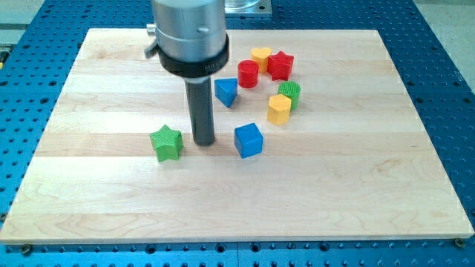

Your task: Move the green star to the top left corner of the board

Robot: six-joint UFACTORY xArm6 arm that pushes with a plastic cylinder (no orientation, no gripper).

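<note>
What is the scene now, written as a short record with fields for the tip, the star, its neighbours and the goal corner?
tip: my tip rests on the board, just to the view's right of the green star, a small gap between them
right of tip: blue cube
cluster toward the view's top right: blue block, red cylinder, yellow heart, red star, green block, yellow block
goal: top left corner, far from the green star; no block lies there

Straight dark rod (203, 111) hangs vertical from a wide silver-grey cylindrical housing with a black collar (189, 37) at the view's top. My tip (204, 142) rests down at tabletop height, left of centre.
</note>
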